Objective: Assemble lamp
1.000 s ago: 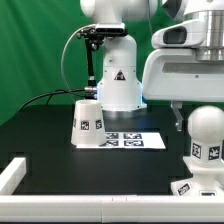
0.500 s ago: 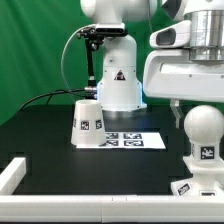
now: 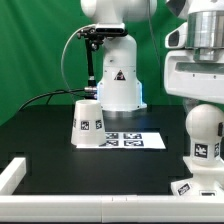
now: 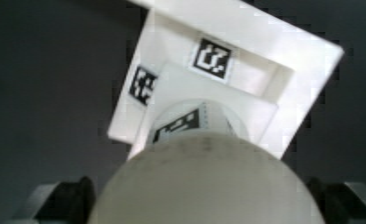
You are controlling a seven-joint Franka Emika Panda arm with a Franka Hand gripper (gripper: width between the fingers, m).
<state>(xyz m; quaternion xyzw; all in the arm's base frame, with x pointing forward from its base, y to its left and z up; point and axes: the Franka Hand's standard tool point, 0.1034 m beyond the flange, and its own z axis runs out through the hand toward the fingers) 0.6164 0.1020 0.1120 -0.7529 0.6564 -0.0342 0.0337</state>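
Fingers (image 4: 64,198): we see a dark finger on each side of the bulb (image 3: 205,132), closed against its round body. The arm's white hand comes down on it from 12 o'clock.
Bulb: it is at about 3 o'clock in the exterior view, upright and right over the base (image 3: 192,186). We cannot tell whether its foot is seated in the base. In the wrist view its rounded top fills the near part of the picture.
Bulb labels: two black-and-white square tags are on its lower part. They are patterns only, with nothing we can read.
Base: it is at about 4 o'clock on the black bench (image 3: 50,150), just beneath the bulb. It is angular and white.
Base labels: in the wrist view we count two square tags, one on the flat top face (image 4: 212,57) and one on a slanted side face. They are blurred, with no letters.
Shade (image 3: 87,120): it stands near the middle of the bench, slightly toward 9 o'clock, wide end down and well apart from the bulb. It carries square tags on its front.
Marker board (image 3: 140,141): it lies flat just beside the shade on its 3 o'clock side. Its printed tags face up.
Pedestal (image 3: 118,90): it stands behind the shade toward 12 o'clock. It is white.
Sticker (image 3: 117,75): a triangle warning sign on the pedestal's front. Its symbol is too small for us to read.
Rail (image 3: 10,175): a white border runs along the bench edge from 8 to 6 o'clock.
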